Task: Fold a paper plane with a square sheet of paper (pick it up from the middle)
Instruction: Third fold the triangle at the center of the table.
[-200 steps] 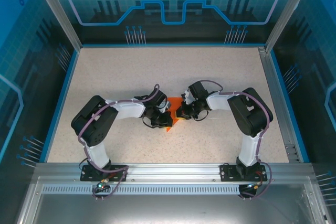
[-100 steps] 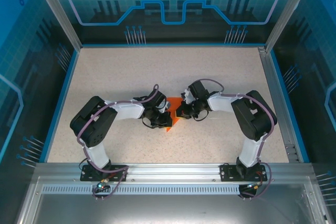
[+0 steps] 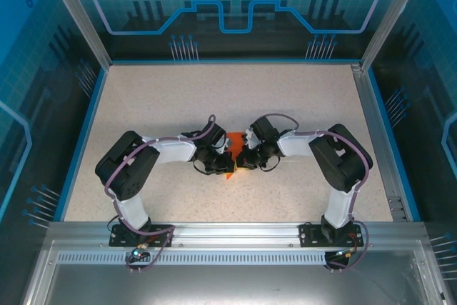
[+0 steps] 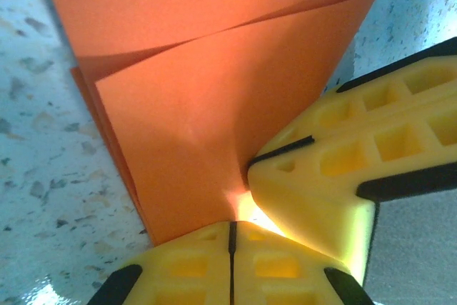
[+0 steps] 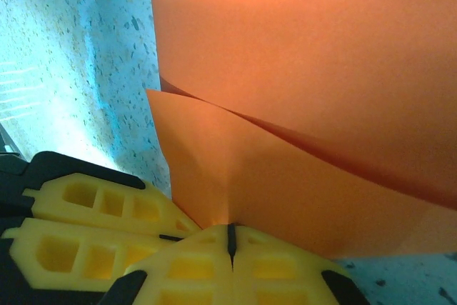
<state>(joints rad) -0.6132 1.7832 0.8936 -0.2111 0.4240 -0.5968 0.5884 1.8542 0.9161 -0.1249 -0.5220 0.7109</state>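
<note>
From above, the right gripper [image 3: 243, 160] has slid left in the last second, closing up to the left gripper [image 3: 226, 163] at mid table [image 3: 178, 98]. The creased square sheet of paper [image 3: 230, 172] peeks out between them.

Left wrist: jaws together, pinching the orange edge.

Right wrist: likewise shut, pressing on the paper. A fold is probably being pressed tighter.

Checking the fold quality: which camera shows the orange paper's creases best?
Left wrist: the orange paper is close up, its overlapping flap edge and stacked layers clear. Right wrist shows a similar flap, less of the layered edge. In top external it is a small orange sliver.
</note>
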